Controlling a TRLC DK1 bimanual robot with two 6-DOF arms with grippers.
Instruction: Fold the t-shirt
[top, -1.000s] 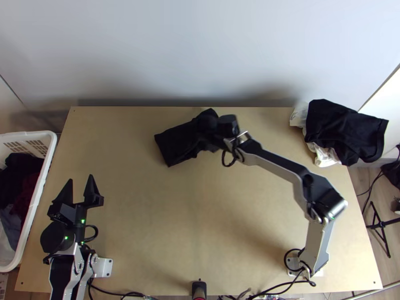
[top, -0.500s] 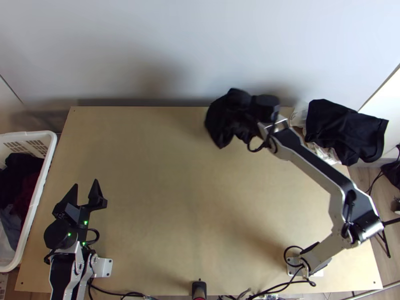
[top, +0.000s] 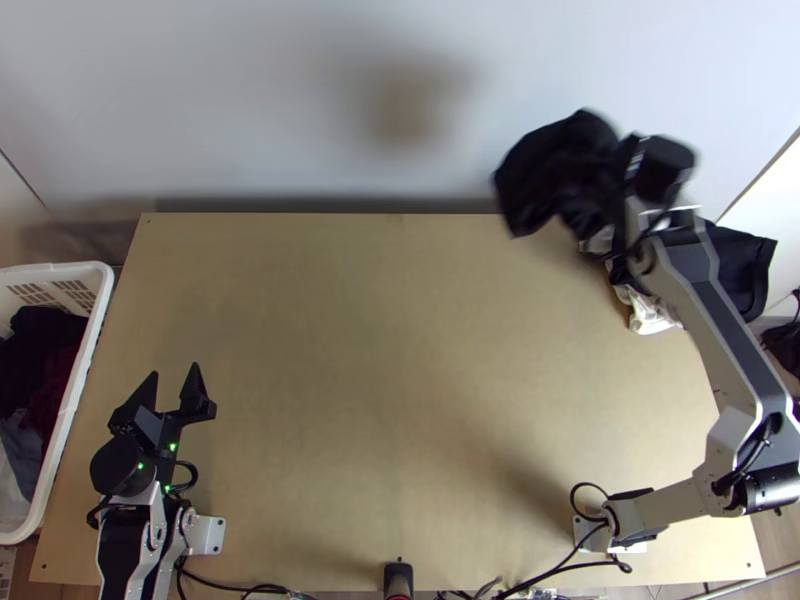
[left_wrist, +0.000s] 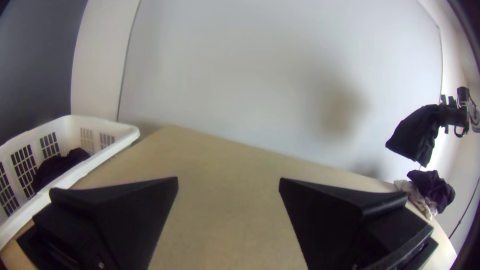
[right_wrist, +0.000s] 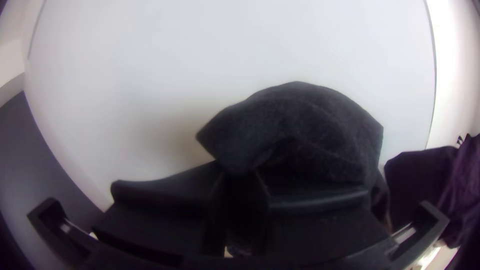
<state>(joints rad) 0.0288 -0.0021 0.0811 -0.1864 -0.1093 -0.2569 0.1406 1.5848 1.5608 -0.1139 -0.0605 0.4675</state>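
Note:
The black t-shirt (top: 555, 172) hangs bunched from my right gripper (top: 622, 165), raised high near the table's back right corner in the top view. In the right wrist view my right gripper (right_wrist: 243, 182) is shut on the cloth (right_wrist: 305, 120), which droops in folds over its fingers. The left wrist view shows the shirt (left_wrist: 414, 134) dangling in the air. My left gripper (top: 176, 385) stands open above the table's left side, and in its own wrist view the left gripper (left_wrist: 228, 182) has nothing between its fingers.
A white basket (top: 75, 400) with dark clothes stands at the table's left edge. At the back right corner lies a pile of black cloth (top: 745, 262) with white cloth (top: 648, 312) under it. The wooden table (top: 350, 400) spreads between the arms.
My right gripper has lifted the shirt off the table's back middle and carried it right, towards the pile. The left gripper has shifted very slightly.

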